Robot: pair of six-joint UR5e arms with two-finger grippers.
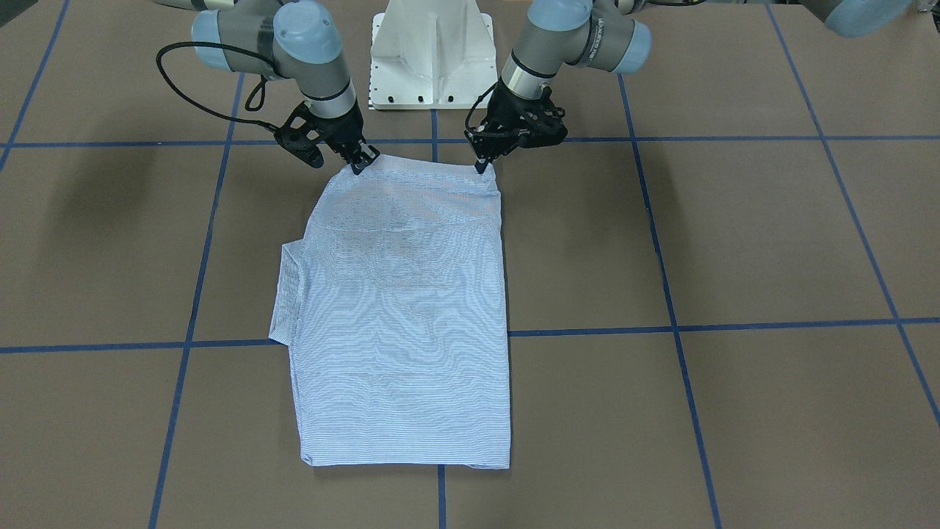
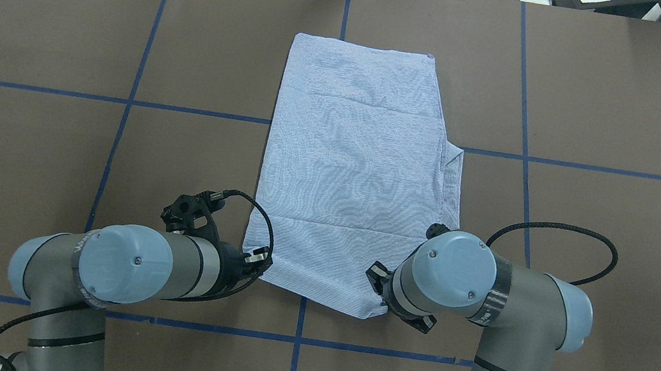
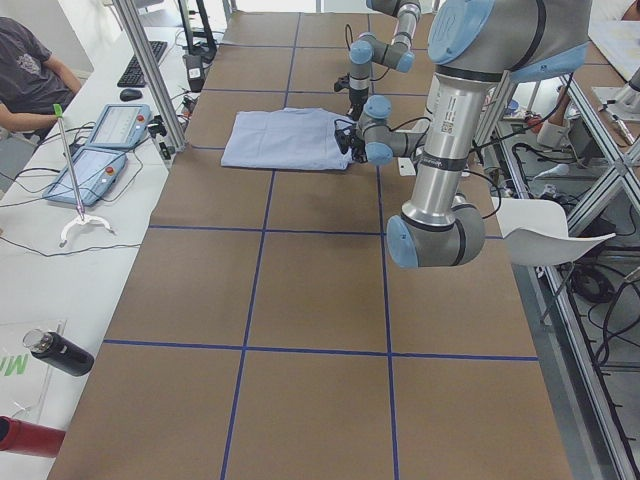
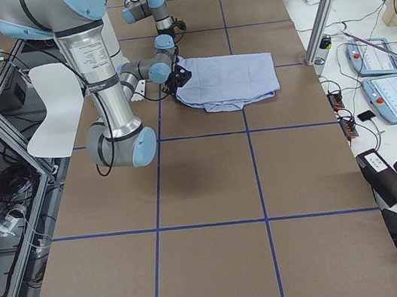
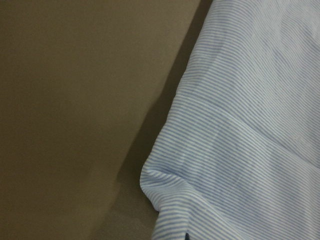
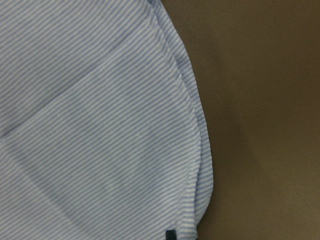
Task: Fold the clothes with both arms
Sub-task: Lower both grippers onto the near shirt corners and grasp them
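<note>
End effector L [image 1: 482, 163] & end effector R [image 1: 361, 162] pinch shirt [image 1: 400, 308] corners (robot-side edge).

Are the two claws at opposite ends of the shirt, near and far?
No, the left claw and right claw are both at corners of the shirt, on its edge nearest the white base.

Open table [image 1: 734, 235] flanks the shirt [image 1: 400, 308]; pedestal [image 1: 432, 51] stands behind

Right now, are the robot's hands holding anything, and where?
The left hand and right hand each pinch a corner of the shirt nearest the robot.
</note>
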